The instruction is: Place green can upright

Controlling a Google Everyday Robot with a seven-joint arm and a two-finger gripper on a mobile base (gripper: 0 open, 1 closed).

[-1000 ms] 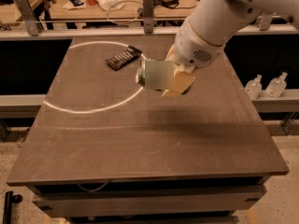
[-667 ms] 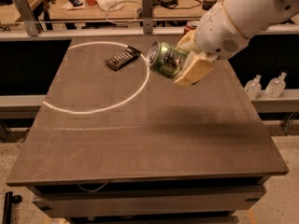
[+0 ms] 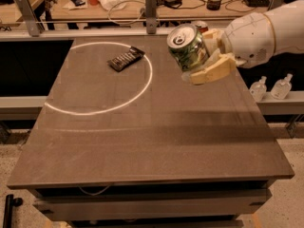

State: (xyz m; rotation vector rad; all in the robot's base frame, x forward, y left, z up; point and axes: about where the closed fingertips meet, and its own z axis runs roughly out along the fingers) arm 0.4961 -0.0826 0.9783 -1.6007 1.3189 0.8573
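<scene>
The green can (image 3: 187, 47) is shiny green with a silver pull-tab top that faces up and to the left. It is held tilted in the air above the right rear part of the dark table (image 3: 142, 137). My gripper (image 3: 202, 56) is shut on the can, with one tan finger (image 3: 211, 70) under it and the other behind it. The white arm (image 3: 259, 32) reaches in from the right edge.
A dark snack bar (image 3: 125, 59) lies inside a white circle (image 3: 102, 77) on the table's left rear. A red can (image 3: 200, 26) shows just behind my gripper. Two small clear bottles (image 3: 270, 87) stand on a ledge at right. A cluttered bench runs behind the table.
The arm has swung to the right and up with the can. The can has turned so that its silver top now faces up and to the left.
</scene>
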